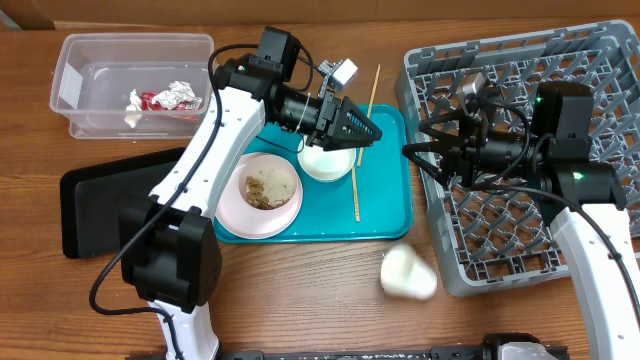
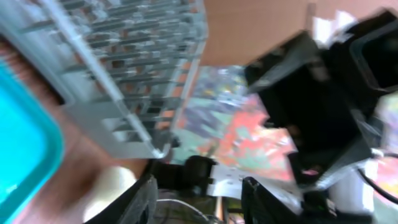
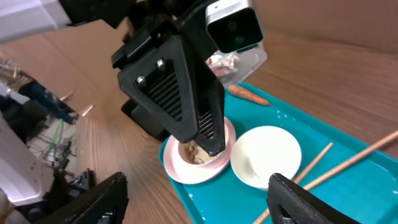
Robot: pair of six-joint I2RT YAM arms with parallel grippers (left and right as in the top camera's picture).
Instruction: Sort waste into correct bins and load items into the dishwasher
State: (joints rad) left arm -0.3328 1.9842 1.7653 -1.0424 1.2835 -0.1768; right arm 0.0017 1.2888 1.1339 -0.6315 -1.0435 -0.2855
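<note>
A pale pink plate [image 1: 262, 200] with beige scraps [image 1: 268, 186] and a white bowl [image 1: 325, 163] sit on the teal tray [image 1: 385, 215]. Two chopsticks [image 1: 356, 190] lie there too. My left gripper [image 1: 372, 132] hovers open and empty high above the tray; its view [image 2: 199, 193] is blurred. My right gripper [image 1: 412, 150] is open and empty high above the grey rack's left edge. In the right wrist view [image 3: 196, 186] I see the plate [image 3: 180, 169], the bowl [image 3: 264, 155] and a carrot [image 3: 249, 94]. A white cup [image 1: 408, 272] lies on the table.
The clear tub [image 1: 90, 55] at the back left holds red-and-white wrappers [image 1: 165, 98] and white tissue [image 1: 133, 103]. The black tray [image 1: 90, 205] lies at the left, partly under my left arm. The rack takes up the right side of the table.
</note>
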